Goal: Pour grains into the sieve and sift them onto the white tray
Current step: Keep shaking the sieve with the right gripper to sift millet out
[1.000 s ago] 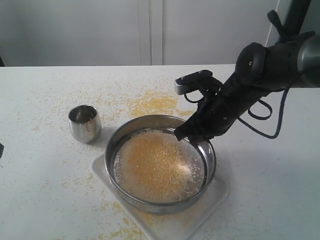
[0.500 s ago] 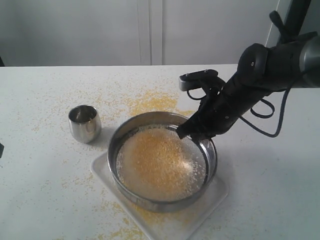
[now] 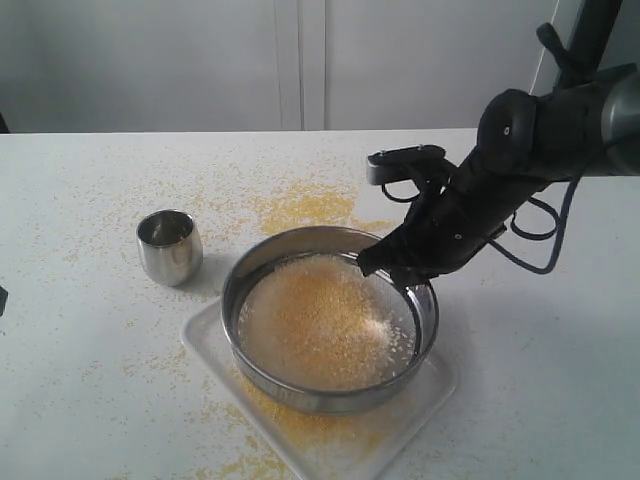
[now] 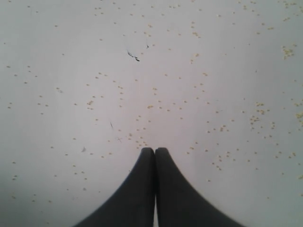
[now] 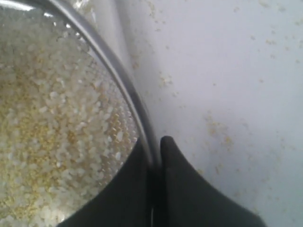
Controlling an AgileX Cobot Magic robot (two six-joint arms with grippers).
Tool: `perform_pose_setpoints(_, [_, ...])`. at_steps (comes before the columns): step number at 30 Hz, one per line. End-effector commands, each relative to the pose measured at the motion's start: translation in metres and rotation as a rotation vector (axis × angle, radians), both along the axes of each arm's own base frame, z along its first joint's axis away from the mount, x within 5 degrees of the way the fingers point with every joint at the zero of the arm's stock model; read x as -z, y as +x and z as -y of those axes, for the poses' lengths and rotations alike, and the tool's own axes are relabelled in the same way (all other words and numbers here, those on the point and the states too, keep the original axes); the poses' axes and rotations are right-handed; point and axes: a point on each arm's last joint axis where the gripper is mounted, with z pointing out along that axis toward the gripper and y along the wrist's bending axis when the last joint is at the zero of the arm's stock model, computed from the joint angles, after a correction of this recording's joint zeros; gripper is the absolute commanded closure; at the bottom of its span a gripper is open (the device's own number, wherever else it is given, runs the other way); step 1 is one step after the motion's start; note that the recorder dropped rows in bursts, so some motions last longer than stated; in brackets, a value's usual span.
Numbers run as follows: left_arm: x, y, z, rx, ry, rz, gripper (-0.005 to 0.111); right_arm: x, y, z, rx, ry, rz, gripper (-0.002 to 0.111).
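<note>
While the right gripper (image 3: pixel 385 268) grips the sieve (image 3: pixel 330 398) at its rim, the following is noted.

1. Right gripper: the jaws are nearly closed and pinch the steel rim of the sieve. One finger (image 5: pixel 182 189) is outside the ring and the other is inside it, over the mesh. The grip is on the rim's far right side in the exterior view.

2. Sieve: it sits directly over the white tray (image 3: pixel 432 388) and covers most of it. Whether the sieve rests on the tray or is held just clear of it cannot be told.

3. Grains (image 3: pixel 315 320): they lie inside the sieve and cover most of the mesh. Yellow meal is thickest towards the middle. Whitish rice-like grains show nearer the rim, beside the gripped point.

4. Sifted meal (image 3: pixel 300 425): a yellow layer shows on the tray, below the near edge of the sieve.

5. Steel cup (image 3: pixel 169 246): it stands upright on the table (image 3: pixel 80 380), to the left of the sieve and apart from it.

6. Spilled meal (image 3: pixel 305 208): a yellow patch lies on the table just behind the sieve, with thinner scatter around it.

7. Left gripper (image 4: pixel 155 150): the fingers are pressed fully together and hold nothing. It is above bare table speckled with stray grains. Its position relative to the sieve cannot be told.
</note>
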Motion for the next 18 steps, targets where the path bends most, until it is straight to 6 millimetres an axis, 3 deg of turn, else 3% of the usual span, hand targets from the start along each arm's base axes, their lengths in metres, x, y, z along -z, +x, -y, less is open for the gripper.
perform_pose_setpoints(1, [0.001, -0.003, 0.000, -0.001, -0.002, -0.009, 0.106, -0.008, -0.003, -0.003, -0.194, -0.044, 0.069, 0.108])
perform_pose_setpoints(5, [0.001, -0.003, 0.000, -0.001, -0.002, -0.009, 0.106, -0.010, 0.005, 0.000, 0.167, 0.073, 0.011, 0.108])
perform_pose_setpoints(7, [0.001, -0.003, 0.000, -0.001, -0.002, -0.009, 0.106, -0.011, -0.001, -0.008, 0.008, 0.037, 0.038, 0.108])
perform_pose_setpoints(8, [0.001, -0.003, 0.000, -0.001, -0.002, -0.009, 0.106, -0.010, -0.005, -0.009, -0.208, -0.043, 0.076, 0.108])
perform_pose_setpoints(9, [0.001, -0.003, 0.000, -0.001, -0.002, -0.009, 0.106, -0.009, -0.003, -0.006, -0.172, -0.048, 0.074, 0.108])
perform_pose_setpoints(10, [0.001, -0.003, 0.000, -0.001, -0.002, -0.009, 0.106, -0.010, 0.004, 0.001, 0.036, 0.011, 0.060, 0.108])
perform_pose_setpoints(11, [0.001, -0.003, 0.000, -0.001, -0.002, -0.009, 0.106, -0.011, 0.006, 0.001, 0.139, 0.055, 0.044, 0.108])
perform_pose_setpoints(12, [0.001, -0.003, 0.000, -0.001, -0.002, -0.009, 0.106, -0.010, 0.003, -0.004, 0.092, 0.055, 0.039, 0.108])
perform_pose_setpoints(14, [0.001, -0.003, 0.000, -0.001, -0.002, -0.009, 0.106, -0.009, -0.005, -0.008, -0.213, -0.055, 0.070, 0.108])
perform_pose_setpoints(17, [0.001, -0.003, 0.000, -0.001, -0.002, -0.009, 0.106, -0.011, 0.006, 0.003, 0.153, 0.043, 0.032, 0.108])
perform_pose_setpoints(18, [0.001, -0.003, 0.000, -0.001, -0.002, -0.009, 0.106, -0.010, 0.003, -0.002, 0.092, 0.038, 0.031, 0.108])
